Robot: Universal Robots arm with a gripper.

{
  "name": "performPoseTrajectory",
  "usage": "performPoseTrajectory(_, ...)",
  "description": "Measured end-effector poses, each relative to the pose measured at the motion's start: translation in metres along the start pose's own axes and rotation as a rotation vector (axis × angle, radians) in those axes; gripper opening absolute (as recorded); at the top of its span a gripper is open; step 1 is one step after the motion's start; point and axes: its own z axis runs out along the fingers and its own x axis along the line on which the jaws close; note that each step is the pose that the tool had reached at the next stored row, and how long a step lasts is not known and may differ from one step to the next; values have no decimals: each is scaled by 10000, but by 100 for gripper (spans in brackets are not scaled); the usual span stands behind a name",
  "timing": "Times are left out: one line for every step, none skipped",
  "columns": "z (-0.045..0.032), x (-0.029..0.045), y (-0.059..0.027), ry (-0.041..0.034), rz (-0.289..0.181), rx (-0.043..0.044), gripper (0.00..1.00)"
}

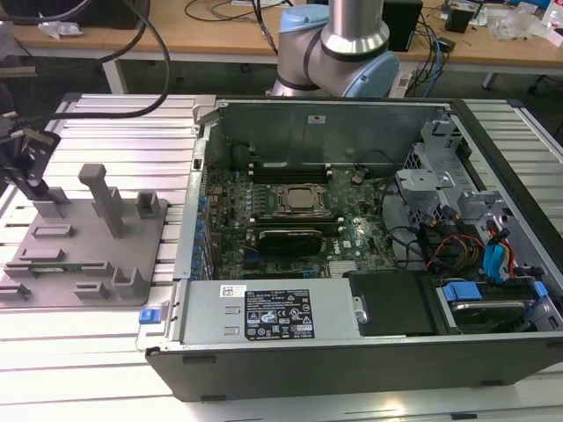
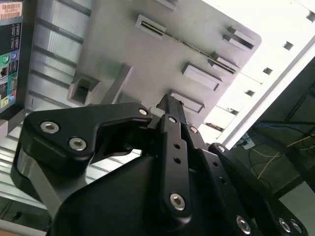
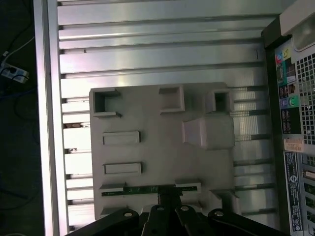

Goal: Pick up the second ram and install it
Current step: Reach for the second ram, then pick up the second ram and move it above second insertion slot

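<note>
Ribbed aluminium table (image 3: 147, 49), flat green ram (image 3: 133, 189).

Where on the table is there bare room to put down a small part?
In the exterior view, bare slats of the table lie in front of the grey fixture and behind it, to the far edge. Crowded: the fixture's posts, where the gripper is, and the open computer case.

arm (image 1: 339, 40): my grey-and-blue joints rise at the far side in the exterior view | gripper (image 1: 35, 183): reached out to that view's left, pointing down | fingers (image 2: 172, 147): drawn together in both wrist views, tips meeting
</note>
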Motion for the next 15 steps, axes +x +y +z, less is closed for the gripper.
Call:
performPoseTrajectory(26,1,-5,0,1,0,8)
performPoseTrajectory(47,2,-9,-1,1,0,8)
performPoseTrajectory(74,2,-16,0,0,0,8)
performPoseTrajectory(100,3,-21,0,1,0,8)
performPoseTrajectory(125,5,-26,0,1,0,8)
performPoseTrajectory(126,5,-27,2,1,2,8)
performPoseTrajectory(126,4,-27,2,0,2,8)
performPoseTrajectory(128,4,-27,0,0,0,8)
performPoseTrajectory(129,4,-27,0,0,1,8)
performPoseTrajectory(129,4,-27,1,1,0,8)
performPoseTrajectory(129,4,-27,0,1,0,8)
performPoseTrajectory(129,4,-27,1,1,1,8)
performPoseTrajectory(129,4,-27,0,1,0,8)
performPoseTrajectory(130,4,-27,1,0,0,8)
performPoseTrajectory(130,4,-27,1,0,0,8)
